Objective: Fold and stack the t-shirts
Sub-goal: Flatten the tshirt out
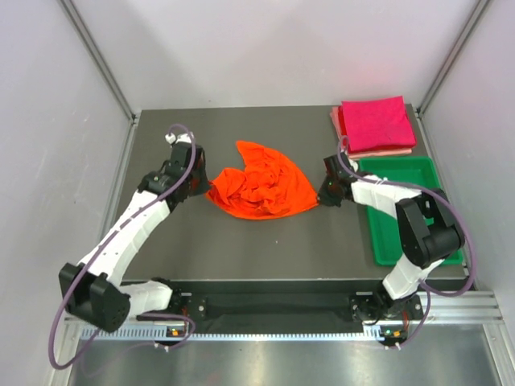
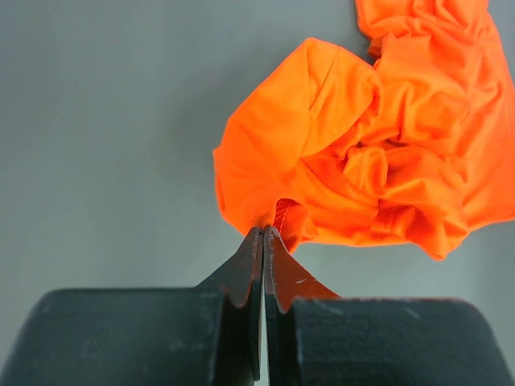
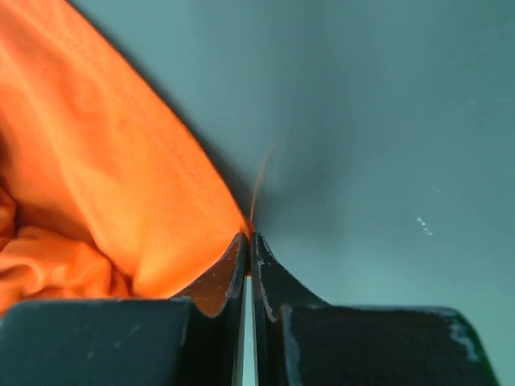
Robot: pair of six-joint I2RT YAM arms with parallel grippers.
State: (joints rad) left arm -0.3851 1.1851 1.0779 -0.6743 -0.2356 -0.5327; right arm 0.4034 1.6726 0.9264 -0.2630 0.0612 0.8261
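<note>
The left gripper (image 2: 264,232) is pressed together, and a small fold of the orange shirt (image 2: 378,161) is pinched between its tips at the shirt's left edge. The right gripper (image 3: 249,236) is also closed, with almost no gap between the jaws, and the far right corner of the same shirt appears to be caught at the tips. A loose thread is seen rising from that point. The right gripper is kept low, close to the table (image 1: 282,249), and the left one is held higher, one on each side of the cloth. This is judged to be done so that the shirt can be pulled apart and spread flat. Between the two grips the shirt lies in a crumpled heap near the middle of the table. Many wrinkles are seen in it, and its collar and sleeves cannot be told apart, so it is not yet folded. Two opposite edges are held probably because a soft cloth opens only when it is stretched from both ends. At the far right corner the magenta shirt (image 1: 374,123) is laid as a folded square on top of the pink shirt (image 1: 335,121), well apart from the orange one. Just in front of this stack a green tray (image 1: 378,233) is placed, beside the right arm.
</note>
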